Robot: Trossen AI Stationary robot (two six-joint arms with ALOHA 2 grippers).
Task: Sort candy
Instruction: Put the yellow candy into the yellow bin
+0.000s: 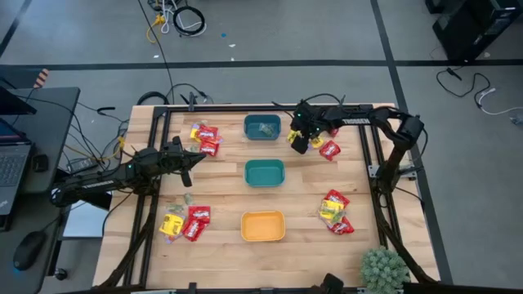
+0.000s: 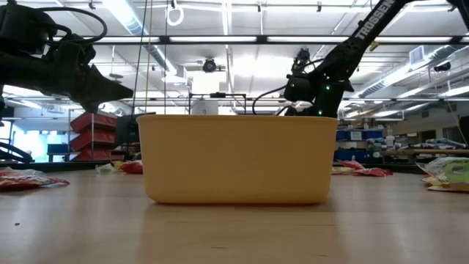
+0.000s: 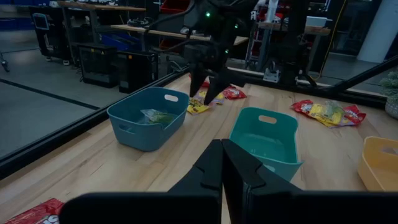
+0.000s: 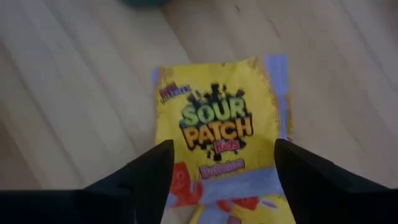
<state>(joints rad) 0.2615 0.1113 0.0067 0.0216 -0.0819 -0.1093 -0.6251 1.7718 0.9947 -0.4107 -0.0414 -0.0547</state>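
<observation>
Hovering over a yellow packet (image 4: 221, 134) in the upper middle of the high view, the right gripper (image 1: 299, 140) stood with its fingers (image 4: 149, 171) spread wide, one on each side of the packet and holding nothing. That packet lay flat on the tabletop (image 1: 225, 175), just right of the far blue bin (image 1: 262, 127), which held pale green candy (image 3: 155, 116). Red packets (image 1: 329, 149) lay close by, to the gripper's right. The left gripper (image 1: 189, 160) hung at centre left with its fingers closed and empty, near a red and yellow pile (image 1: 205, 137). More candy lay in piles at lower left (image 1: 185, 222) and lower right (image 1: 336, 212). The teal bin (image 1: 265, 172) and the orange bin (image 1: 262, 226) sat in the middle column.
</observation>
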